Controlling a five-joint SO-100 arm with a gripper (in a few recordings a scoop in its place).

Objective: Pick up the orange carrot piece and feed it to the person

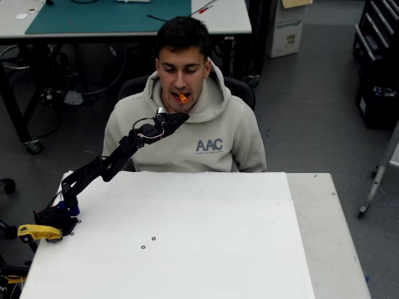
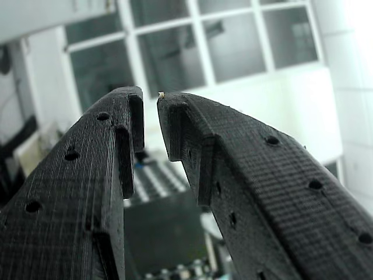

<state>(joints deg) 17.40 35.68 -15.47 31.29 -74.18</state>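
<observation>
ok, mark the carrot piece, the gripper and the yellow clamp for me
carrot piece [image 1: 182, 98]: overhead view, on the orange stub at the person's mouth.
gripper [image 1: 181, 117]: overhead view, at the tip of the black jaws, below the chin.
yellow clamp [image 1: 37, 233]: overhead view, on its yellow body at the table's left edge.

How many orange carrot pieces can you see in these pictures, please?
1. The carrot piece sits in the open mouth of the person, just beyond the gripper. The table shows none; others could be hidden.

White table, two small rings on it. Yellow clamp at its left edge. Green mat on rear desk. Cardboard box on floor. Windows overhead.
</observation>
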